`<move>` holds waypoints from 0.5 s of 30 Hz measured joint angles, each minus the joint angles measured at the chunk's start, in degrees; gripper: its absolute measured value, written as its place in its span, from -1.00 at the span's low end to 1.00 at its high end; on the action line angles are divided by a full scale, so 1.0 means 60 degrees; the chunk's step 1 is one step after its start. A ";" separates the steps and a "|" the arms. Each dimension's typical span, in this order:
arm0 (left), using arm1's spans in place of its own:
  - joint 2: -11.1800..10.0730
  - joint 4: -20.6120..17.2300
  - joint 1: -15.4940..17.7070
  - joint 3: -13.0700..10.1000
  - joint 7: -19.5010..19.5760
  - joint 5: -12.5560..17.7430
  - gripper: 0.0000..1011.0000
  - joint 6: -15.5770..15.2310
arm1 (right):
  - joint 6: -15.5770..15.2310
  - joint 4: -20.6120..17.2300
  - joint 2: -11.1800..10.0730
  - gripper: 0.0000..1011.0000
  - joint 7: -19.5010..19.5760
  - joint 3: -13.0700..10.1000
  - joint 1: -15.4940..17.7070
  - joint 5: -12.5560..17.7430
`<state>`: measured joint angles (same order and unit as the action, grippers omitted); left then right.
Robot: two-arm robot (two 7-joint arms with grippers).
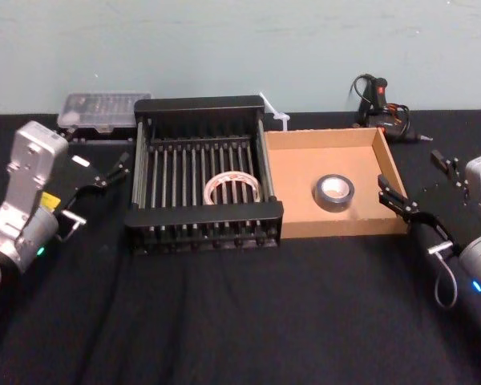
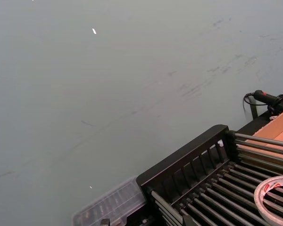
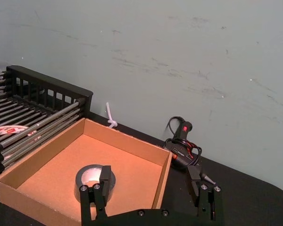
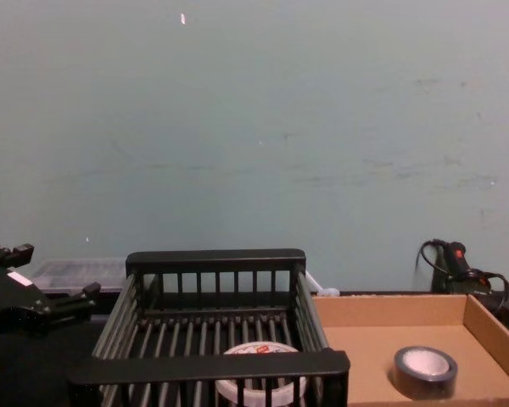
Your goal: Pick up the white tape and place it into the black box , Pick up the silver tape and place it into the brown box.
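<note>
The white tape (image 1: pixel 234 188) lies flat on the slatted floor of the black box (image 1: pixel 204 215), toward its right side; it also appears in the chest view (image 4: pixel 259 348) and in both wrist views (image 2: pixel 273 182) (image 3: pixel 9 130). The silver tape (image 1: pixel 334 192) lies flat inside the brown box (image 1: pixel 337 227), right of the crate (image 4: pixel 212 365). My left gripper (image 1: pixel 116 167) hovers open just left of the crate, holding nothing. My right gripper (image 1: pixel 413 172) stands open and empty at the tray's right wall, its fingers (image 3: pixel 104 174) apart, with the silver roll (image 3: pixel 78 179) beyond them.
A clear plastic case (image 1: pixel 104 108) sits behind the crate's left corner. A black and red glue gun (image 1: pixel 377 100) with its cord lies at the back right, near the wall. A white plastic piece (image 1: pixel 272 108) sticks up behind the two boxes. Black cloth covers the table's front.
</note>
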<state>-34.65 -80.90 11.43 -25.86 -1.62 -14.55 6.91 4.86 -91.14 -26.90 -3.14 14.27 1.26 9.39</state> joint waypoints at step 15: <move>0.0000 0.0000 -0.0001 0.0000 0.0000 0.0000 0.98 0.0000 | 0.0002 0.0003 -0.0012 0.98 -0.0009 0.0018 -0.0012 -0.0008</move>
<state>-34.65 -80.90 11.43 -25.86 -1.62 -14.55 6.91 4.87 -91.12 -26.97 -3.20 14.38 1.19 9.34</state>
